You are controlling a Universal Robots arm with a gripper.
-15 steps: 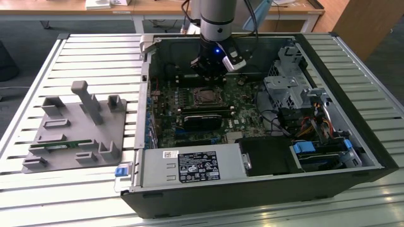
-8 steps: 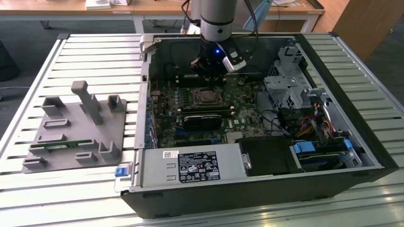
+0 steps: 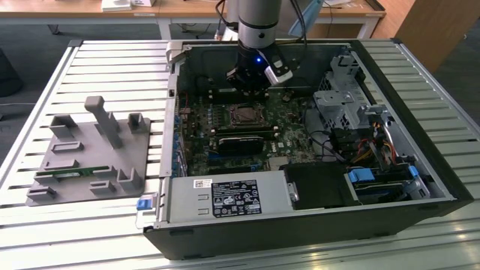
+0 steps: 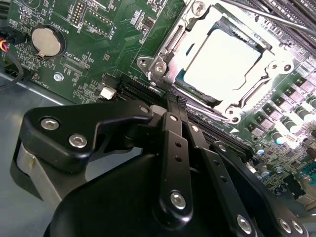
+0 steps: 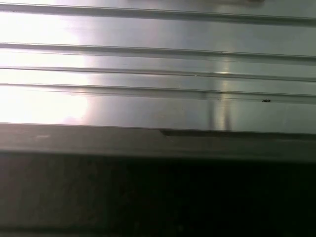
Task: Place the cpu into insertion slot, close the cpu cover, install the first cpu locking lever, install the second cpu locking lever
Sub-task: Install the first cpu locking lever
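Note:
The cpu (image 4: 222, 61) lies flat in the insertion slot (image 3: 244, 115), its pale face showing bright in the second wrist view. The silvery cpu cover (image 4: 170, 52) lies down around it, and the chip shows through its square window. A thin metal rod (image 4: 276, 17) runs along the socket's far side. My gripper (image 4: 174, 101) hangs just off one edge of the socket, its black fingers (image 4: 173, 148) drawn together with nothing between them. In the exterior view the gripper (image 3: 251, 93) stands over the green board, just behind the socket.
The open computer case (image 3: 442, 185) lies on a slatted metal table (image 5: 148, 59). A black finned block (image 3: 240, 140), a power supply (image 3: 225, 197) and a drive cage (image 3: 341, 107) crowd the socket. A grey fixture (image 3: 90, 152) stands at the exterior view's left. A coin battery (image 4: 48, 40) sits on the board.

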